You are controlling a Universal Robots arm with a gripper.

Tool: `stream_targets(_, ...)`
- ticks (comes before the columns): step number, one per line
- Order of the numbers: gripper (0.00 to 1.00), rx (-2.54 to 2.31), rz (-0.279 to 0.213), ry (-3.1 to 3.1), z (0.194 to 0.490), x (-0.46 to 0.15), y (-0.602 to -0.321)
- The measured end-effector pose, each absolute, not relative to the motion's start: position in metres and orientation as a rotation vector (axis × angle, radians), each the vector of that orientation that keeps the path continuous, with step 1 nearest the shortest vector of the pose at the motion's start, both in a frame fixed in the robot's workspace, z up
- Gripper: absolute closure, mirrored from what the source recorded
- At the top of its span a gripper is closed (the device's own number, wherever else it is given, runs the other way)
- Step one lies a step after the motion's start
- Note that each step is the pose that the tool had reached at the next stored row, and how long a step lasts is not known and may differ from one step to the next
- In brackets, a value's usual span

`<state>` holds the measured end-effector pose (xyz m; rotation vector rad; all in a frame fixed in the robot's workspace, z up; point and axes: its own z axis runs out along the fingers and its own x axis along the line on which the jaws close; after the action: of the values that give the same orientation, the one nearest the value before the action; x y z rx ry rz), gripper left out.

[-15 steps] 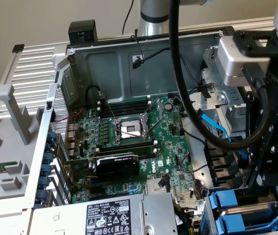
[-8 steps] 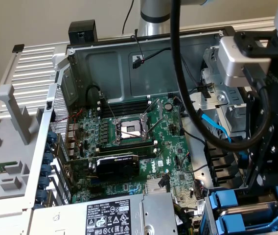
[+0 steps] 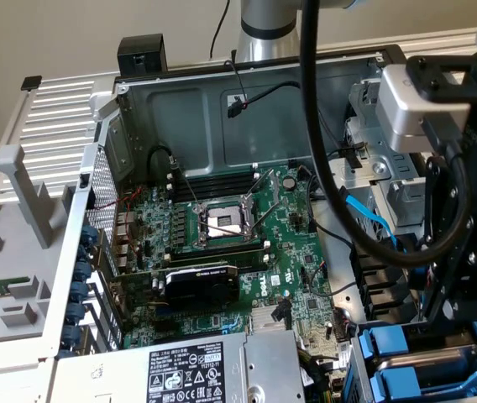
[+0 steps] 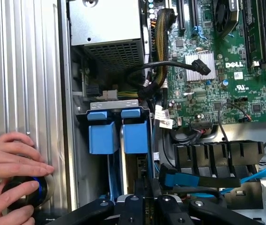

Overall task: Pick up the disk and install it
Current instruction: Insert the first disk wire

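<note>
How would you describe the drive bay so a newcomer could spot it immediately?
Find the open computer case with its green motherboard. At the exterior view's right of the grey power supply sits the drive bay. Two chunky bright blue carriers side by side mark it out from the thin blue cables.
</note>
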<state>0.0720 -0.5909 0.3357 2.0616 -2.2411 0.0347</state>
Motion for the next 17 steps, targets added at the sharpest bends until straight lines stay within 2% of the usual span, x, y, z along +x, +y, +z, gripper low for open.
stream_targets(17, 0.83, 2.085, -0.018, -2.263, 0.3349, 0.0696, -0.5944)
